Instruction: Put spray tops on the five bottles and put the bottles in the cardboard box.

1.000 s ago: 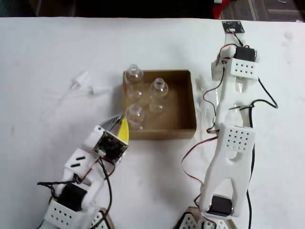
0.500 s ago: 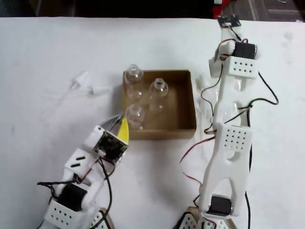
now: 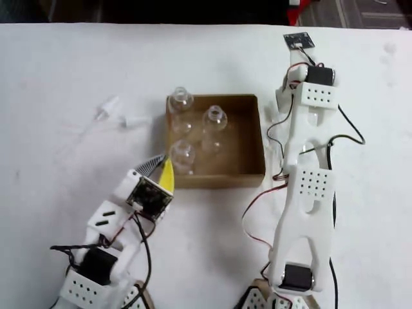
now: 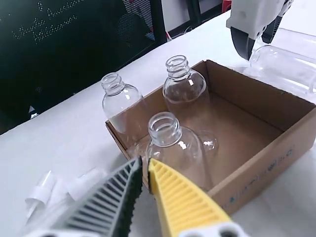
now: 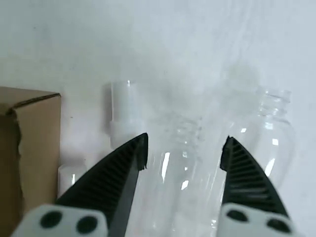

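Tabletop (image 3: 64, 71) and nearly everything on it look the same as a second ago; the one real change is in the right arm (image 3: 309, 187), whose far end has swung a little toward the cardboard box (image 3: 241, 151) in the high view. The left arm (image 3: 109, 225) has not shifted and sits at the box's near left corner. The box holds two open-necked bottles (image 3: 214, 120), and a third bottle (image 3: 180, 100) stands at its far left corner, also inside. Two lying bottles (image 5: 274, 133) rest on the tabletop on the box's other side, under the right arm. The right gripper (image 5: 183, 145) is spread wide and straddles one of them without gripping it, so the swing reads as lining up for a pick. The left gripper (image 4: 144, 163) has its fingers pressed together on nothing, just beside the nearest bottle in the box. Loose spray tops (image 3: 109, 106) lie close to the box on its left, and white tops (image 5: 121, 116) lie close to the lying bottles. No bottle that I can see carries a top, so the capping seems barely begun, and the boxed bottles will probably need tops as well.
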Motion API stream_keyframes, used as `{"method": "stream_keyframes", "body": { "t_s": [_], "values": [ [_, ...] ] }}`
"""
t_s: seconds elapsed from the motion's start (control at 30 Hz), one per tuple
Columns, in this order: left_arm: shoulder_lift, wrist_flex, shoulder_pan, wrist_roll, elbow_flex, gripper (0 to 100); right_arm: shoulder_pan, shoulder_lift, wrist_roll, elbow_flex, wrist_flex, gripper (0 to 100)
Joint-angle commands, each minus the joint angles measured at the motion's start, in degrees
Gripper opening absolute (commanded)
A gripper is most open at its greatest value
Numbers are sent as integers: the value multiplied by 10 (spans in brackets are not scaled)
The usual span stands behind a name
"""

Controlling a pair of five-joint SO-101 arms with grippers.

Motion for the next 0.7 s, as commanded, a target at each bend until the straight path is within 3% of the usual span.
{"method": "stream_keyframes", "body": {
  "t_s": [0.0,0.5,0.67],
  "values": [
    [-5,1,7,2,-2,24,3,-9,7,-17,-7,218],
    [-5,1,7,2,-2,24,10,14,25,-20,-7,158],
    [-5,1,7,2,-2,24,14,14,52,-20,-6,45]
  ]
}}
